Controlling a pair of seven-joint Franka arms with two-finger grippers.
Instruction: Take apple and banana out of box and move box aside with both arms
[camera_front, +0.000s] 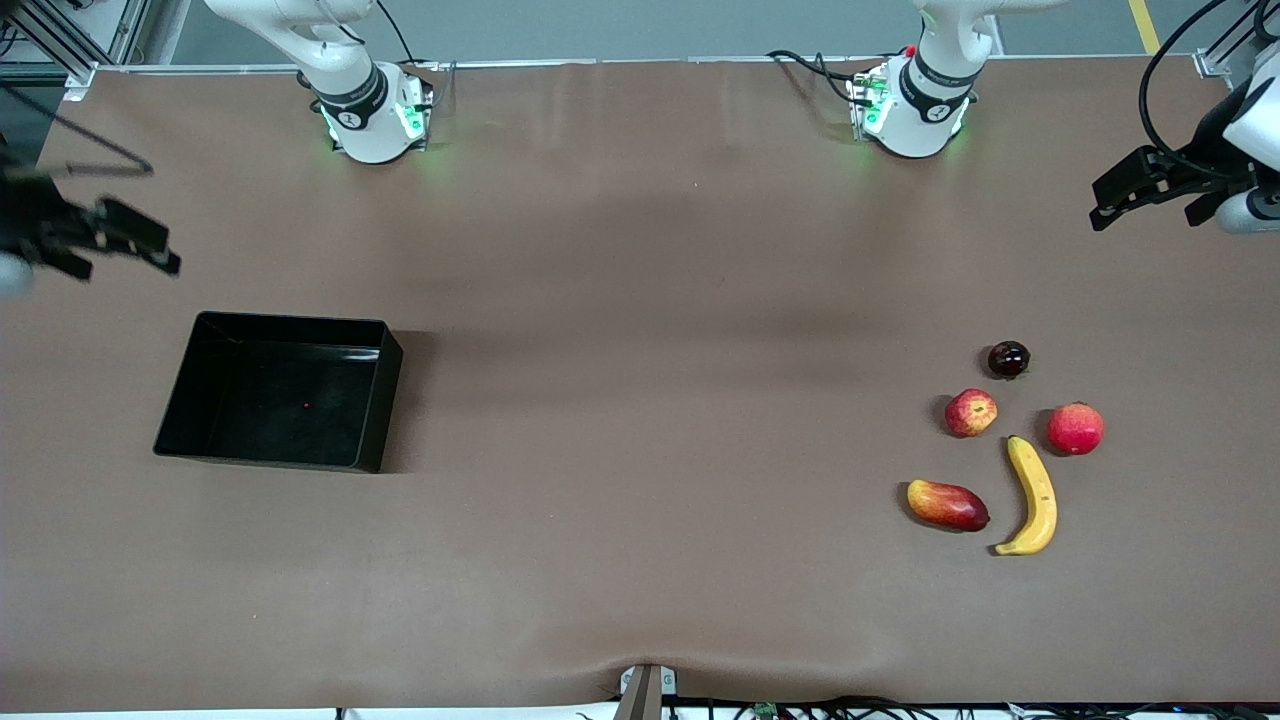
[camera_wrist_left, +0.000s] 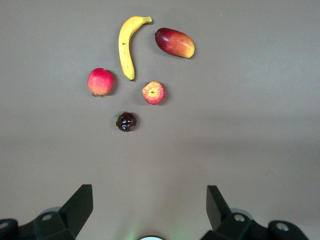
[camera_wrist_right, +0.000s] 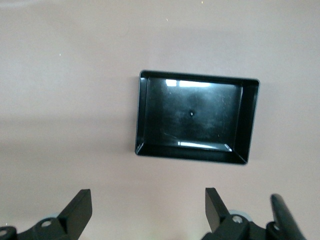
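Brown cloth covers the table (camera_front: 640, 560), and everything on it lies apart from the two hands. Nearest the front camera, toward the left arm's end, the banana (camera_front: 1035, 497) lies curved on the cloth with the mango (camera_front: 947, 504) just beside it, on the side toward the table's middle. A little farther from the camera sit two round fruits with the banana's tip between them: the apple (camera_front: 971, 412), red streaked with yellow, and the plain pinkish-red fruit (camera_front: 1075, 428). Farther again is a small dark, glossy round fruit (camera_front: 1008, 359). None of the five touches another.

Toward the right arm's end, well apart from the fruits, the black box (camera_front: 375, 400) stands upright on the table, its shiny floor bare.

The left hand (camera_front: 1145, 190) hangs in the air over the left arm's edge of the table; in the left wrist view its fingers (camera_wrist_left: 77, 207) are spread wide with nothing between them. The right hand (camera_front: 110, 240) hangs over the edge at the right arm's end; in the right wrist view its fingers (camera_wrist_right: 80, 210) are likewise spread wide, pinching nothing.
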